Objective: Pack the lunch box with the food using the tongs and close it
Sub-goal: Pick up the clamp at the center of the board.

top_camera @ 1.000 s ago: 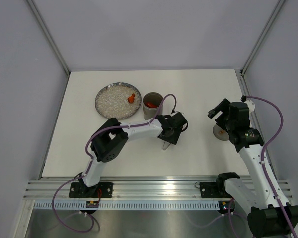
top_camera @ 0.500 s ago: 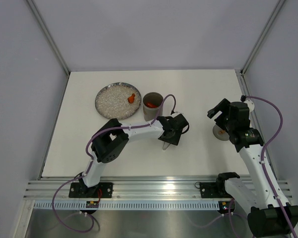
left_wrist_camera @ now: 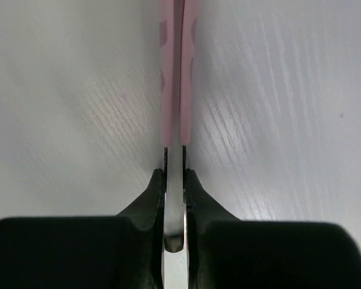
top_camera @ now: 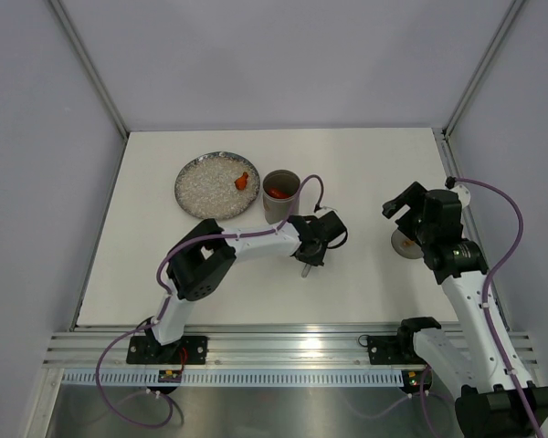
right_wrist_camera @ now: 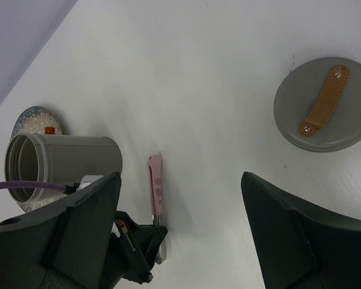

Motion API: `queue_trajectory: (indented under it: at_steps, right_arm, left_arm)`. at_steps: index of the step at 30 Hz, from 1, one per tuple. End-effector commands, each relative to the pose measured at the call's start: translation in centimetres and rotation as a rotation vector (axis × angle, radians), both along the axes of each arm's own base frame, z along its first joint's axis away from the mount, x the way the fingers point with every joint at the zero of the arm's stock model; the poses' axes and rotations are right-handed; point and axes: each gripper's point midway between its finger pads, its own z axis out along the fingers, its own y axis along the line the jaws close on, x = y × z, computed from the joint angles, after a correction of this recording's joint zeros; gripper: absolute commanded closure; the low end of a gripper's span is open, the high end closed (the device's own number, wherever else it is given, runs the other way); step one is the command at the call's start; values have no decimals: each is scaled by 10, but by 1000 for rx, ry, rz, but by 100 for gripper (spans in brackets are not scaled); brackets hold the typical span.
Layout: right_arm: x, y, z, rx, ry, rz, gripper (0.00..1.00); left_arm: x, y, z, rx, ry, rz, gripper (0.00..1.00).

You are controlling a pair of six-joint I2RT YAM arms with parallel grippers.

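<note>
My left gripper (left_wrist_camera: 174, 174) is shut on the pale pink tongs (left_wrist_camera: 177, 72), whose two arms are pressed together; from above this left gripper (top_camera: 308, 255) sits just right of the lunch box. The grey lunch box (top_camera: 280, 194) stands upright and uncovered beside the plate, with red food (top_camera: 275, 192) inside. One orange piece of food (top_camera: 244, 180) lies on the speckled plate (top_camera: 205, 187). In the right wrist view the tongs (right_wrist_camera: 156, 186) rest low over the table near the lunch box (right_wrist_camera: 66, 159). My right gripper (right_wrist_camera: 180, 180) hangs open and empty above the table.
A flat grey lid (right_wrist_camera: 323, 103) with a brown strap lies on the table at the right, under my right arm; from above this lid (top_camera: 402, 243) is partly hidden. Grey walls enclose the white table (top_camera: 365, 164) on three sides.
My left gripper has closed on the tongs, squeezing their arms together, and has stayed almost in place. The right arm has barely moved.
</note>
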Motion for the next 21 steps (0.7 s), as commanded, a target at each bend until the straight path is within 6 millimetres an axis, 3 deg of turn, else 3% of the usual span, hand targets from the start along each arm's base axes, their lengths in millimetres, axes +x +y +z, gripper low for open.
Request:
queue_trajectory:
  at_steps: [1, 4, 11, 16, 21]
  right_arm:
    - [0, -2, 22, 9, -58, -10, 11]
    - [-1, -3, 22, 4, -62, -14, 11]
    - [-1, -5, 23, -6, -63, -22, 11]
    - [-1, -8, 23, -16, -65, -31, 11]
    - [-3, -11, 28, -33, -74, -36, 11]
  left_arm:
    - [-13, 13, 3, 34, 27, -37, 100]
    - [-15, 12, 22, 8, 14, -63, 100]
    - [-21, 20, 100, -60, -66, -209, 100]
    - [-19, 39, 158, -82, -127, -257, 100]
    - [1, 67, 206, -137, -158, -192, 99]
